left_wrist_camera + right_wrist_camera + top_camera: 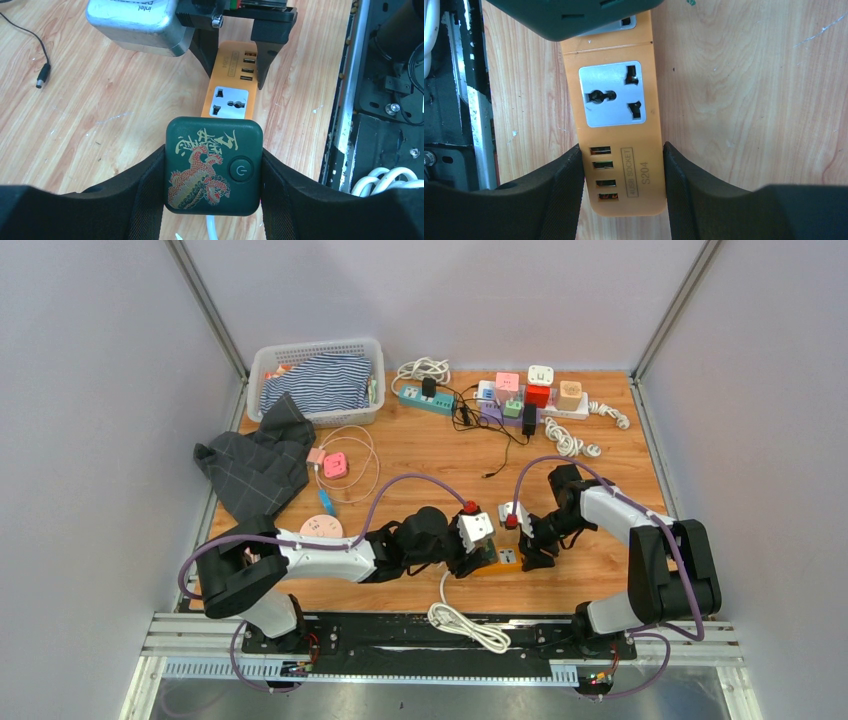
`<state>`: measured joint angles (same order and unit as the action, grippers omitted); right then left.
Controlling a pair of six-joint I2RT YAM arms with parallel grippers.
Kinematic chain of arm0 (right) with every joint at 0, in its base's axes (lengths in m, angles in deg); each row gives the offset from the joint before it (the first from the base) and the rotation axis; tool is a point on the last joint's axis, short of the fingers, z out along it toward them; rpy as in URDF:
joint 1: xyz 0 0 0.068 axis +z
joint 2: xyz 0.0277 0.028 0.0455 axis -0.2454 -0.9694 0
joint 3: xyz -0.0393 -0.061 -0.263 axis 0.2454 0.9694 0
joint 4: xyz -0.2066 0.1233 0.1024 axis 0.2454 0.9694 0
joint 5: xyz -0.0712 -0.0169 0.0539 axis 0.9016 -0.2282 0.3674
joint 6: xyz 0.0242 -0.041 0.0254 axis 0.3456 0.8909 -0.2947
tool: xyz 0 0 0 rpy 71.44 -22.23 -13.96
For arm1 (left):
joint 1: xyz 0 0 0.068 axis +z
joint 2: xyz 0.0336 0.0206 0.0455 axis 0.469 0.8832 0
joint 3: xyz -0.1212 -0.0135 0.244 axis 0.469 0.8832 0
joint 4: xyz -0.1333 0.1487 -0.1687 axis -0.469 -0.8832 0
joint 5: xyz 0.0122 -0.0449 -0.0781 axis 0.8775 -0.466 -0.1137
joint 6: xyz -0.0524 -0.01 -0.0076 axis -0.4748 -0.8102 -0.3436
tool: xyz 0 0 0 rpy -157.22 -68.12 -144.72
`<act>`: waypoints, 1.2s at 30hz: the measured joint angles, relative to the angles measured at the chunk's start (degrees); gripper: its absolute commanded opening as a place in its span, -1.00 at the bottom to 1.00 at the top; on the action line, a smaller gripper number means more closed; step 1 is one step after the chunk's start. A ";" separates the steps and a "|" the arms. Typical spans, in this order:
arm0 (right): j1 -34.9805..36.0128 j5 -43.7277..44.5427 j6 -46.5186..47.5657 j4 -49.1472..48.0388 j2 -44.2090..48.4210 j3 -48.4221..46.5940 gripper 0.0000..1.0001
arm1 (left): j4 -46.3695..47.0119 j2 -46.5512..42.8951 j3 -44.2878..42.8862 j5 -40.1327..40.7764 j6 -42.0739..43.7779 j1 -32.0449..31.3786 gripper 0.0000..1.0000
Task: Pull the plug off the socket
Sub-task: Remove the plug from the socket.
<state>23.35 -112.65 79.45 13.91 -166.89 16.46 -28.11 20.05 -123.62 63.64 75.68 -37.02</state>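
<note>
An orange power strip (505, 562) lies near the table's front edge. It also shows in the left wrist view (235, 75) and the right wrist view (616, 145). A dark green cube plug (214, 165) with a dragon print and a power button sits over the strip's near end; its edge shows in the right wrist view (569, 17). My left gripper (212, 172) is shut on the green plug's sides. My right gripper (624, 185) is shut on the strip's USB end. One grey socket (613, 101) between them is bare. I cannot tell whether the plug's pins are seated.
A coiled white cable (468, 625) lies at the front edge by the metal rail (440, 645). A black barrel-plug lead (42, 75) lies behind the strip. A pink disc (321, 528), grey cloth (255, 465), basket (315, 380) and several power strips (530, 395) lie farther back.
</note>
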 measured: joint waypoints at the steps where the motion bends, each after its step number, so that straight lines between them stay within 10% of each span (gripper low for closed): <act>1: 0.00 0.00 -0.13 -0.04 0.00 0.00 -0.99 | 0.00 0.00 0.00 0.87 -0.42 -0.09 -1.00; 36: -0.02 -0.09 -1.14 -0.02 -0.02 0.02 -0.99 | -1.38 -0.39 -0.46 2.93 4.61 -1.66 -1.00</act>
<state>23.33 -112.74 78.31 13.89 -166.92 16.48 -29.48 19.65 -124.08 66.57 80.29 -38.68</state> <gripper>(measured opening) 0.551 0.591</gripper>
